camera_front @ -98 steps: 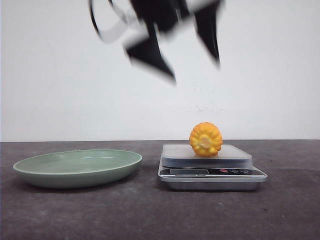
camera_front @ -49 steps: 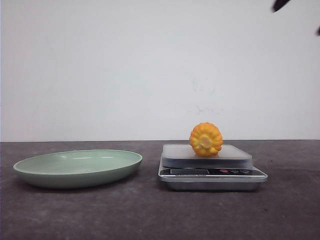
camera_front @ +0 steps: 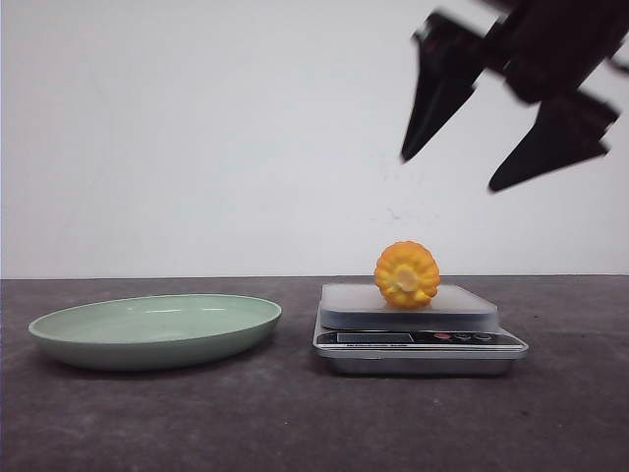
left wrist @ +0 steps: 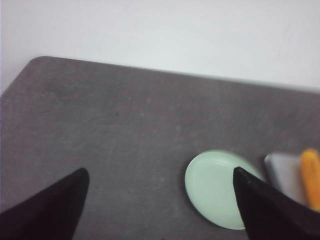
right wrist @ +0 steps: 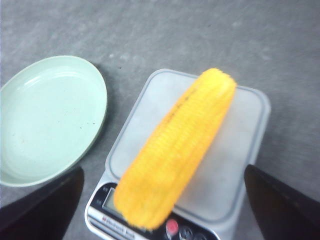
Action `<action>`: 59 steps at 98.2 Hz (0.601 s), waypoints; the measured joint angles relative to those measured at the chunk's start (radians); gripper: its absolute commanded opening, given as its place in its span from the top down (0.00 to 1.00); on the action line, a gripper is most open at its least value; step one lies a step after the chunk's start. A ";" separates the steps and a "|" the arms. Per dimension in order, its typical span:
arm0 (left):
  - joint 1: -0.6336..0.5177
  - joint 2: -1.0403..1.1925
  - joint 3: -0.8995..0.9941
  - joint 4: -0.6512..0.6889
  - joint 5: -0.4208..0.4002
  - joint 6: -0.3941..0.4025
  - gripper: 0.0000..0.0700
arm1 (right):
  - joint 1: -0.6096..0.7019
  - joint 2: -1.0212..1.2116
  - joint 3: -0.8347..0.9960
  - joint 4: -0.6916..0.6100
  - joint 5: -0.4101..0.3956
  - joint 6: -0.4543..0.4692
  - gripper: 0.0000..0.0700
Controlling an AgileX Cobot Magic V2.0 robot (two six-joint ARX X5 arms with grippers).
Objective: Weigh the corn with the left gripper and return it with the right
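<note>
The corn (camera_front: 405, 274), an orange-yellow cob, lies on the platform of a silver kitchen scale (camera_front: 418, 339). In the right wrist view the corn (right wrist: 177, 150) lies diagonally across the scale (right wrist: 240, 150). My right gripper (camera_front: 448, 173) hangs open and empty, high above and a little right of the corn; in its own view the right gripper (right wrist: 163, 170) has its fingers spread wide to either side of the corn. My left gripper (left wrist: 160, 170) is open and empty, high over the table; it is out of the front view. The corn (left wrist: 311, 177) shows at that view's edge.
An empty green plate (camera_front: 152, 329) sits on the dark table left of the scale. It also shows in the right wrist view (right wrist: 45, 120) and the left wrist view (left wrist: 215, 187). A white wall stands behind the table.
A blurred gripper at the top centre left the front view. My right gripper has come in at the upper right, above the scale. The corn has not moved.
</note>
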 measured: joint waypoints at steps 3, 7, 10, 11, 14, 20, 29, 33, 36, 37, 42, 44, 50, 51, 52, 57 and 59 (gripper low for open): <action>0.000 -0.022 -0.008 0.000 -0.001 -0.017 0.22 | 0.003 0.019 0.000 0.017 0.002 0.004 0.05; 0.000 -0.053 -0.027 0.000 0.000 -0.035 0.22 | 0.003 0.043 0.000 0.035 0.002 0.009 0.05; 0.000 -0.076 -0.044 0.000 0.000 -0.048 0.21 | 0.003 0.060 0.000 0.044 0.003 0.013 0.05; 0.001 -0.083 -0.050 0.000 0.000 -0.052 0.22 | 0.003 0.065 0.000 0.046 0.004 0.014 0.05; 0.003 -0.105 -0.067 0.000 0.001 -0.064 0.22 | 0.003 0.080 0.000 0.051 0.007 0.017 0.05; 0.009 -0.145 -0.107 0.000 0.005 -0.081 0.22 | 0.003 0.109 0.000 0.056 0.014 0.022 0.05; 0.017 -0.200 -0.180 0.000 0.033 -0.108 0.22 | 0.003 0.150 0.000 0.069 0.019 0.034 0.06; 0.021 -0.219 -0.215 0.000 0.046 -0.122 0.21 | 0.003 0.164 0.000 0.072 0.021 0.038 0.07; 0.023 -0.230 -0.241 0.000 0.051 -0.127 0.21 | 0.003 0.174 0.000 0.073 0.026 0.040 0.09; 0.023 -0.233 -0.250 0.000 0.053 -0.129 0.21 | 0.003 0.176 0.000 0.074 0.027 0.041 0.11; 0.027 -0.246 -0.293 0.000 0.068 -0.142 0.21 | 0.007 0.189 0.000 0.076 0.030 0.043 0.19; 0.028 -0.249 -0.309 0.000 0.073 -0.147 0.21 | 0.010 0.194 0.000 0.078 0.030 0.045 0.22; 0.029 -0.250 -0.349 0.000 0.084 -0.153 0.21 | 0.019 0.208 0.000 0.090 0.028 0.050 0.29; 0.029 -0.250 -0.356 0.000 0.087 -0.154 0.21 | 0.020 0.209 0.000 0.092 0.027 0.051 0.31; 0.029 -0.250 -0.361 0.000 0.090 -0.155 0.21 | 0.023 0.211 0.000 0.094 0.026 0.052 0.32; 0.028 -0.250 -0.386 0.000 0.102 -0.158 0.21 | 0.031 0.219 0.003 0.098 0.026 0.059 0.40; 0.028 -0.250 -0.394 0.000 0.103 -0.159 0.21 | 0.033 0.222 0.004 0.099 0.025 0.060 0.45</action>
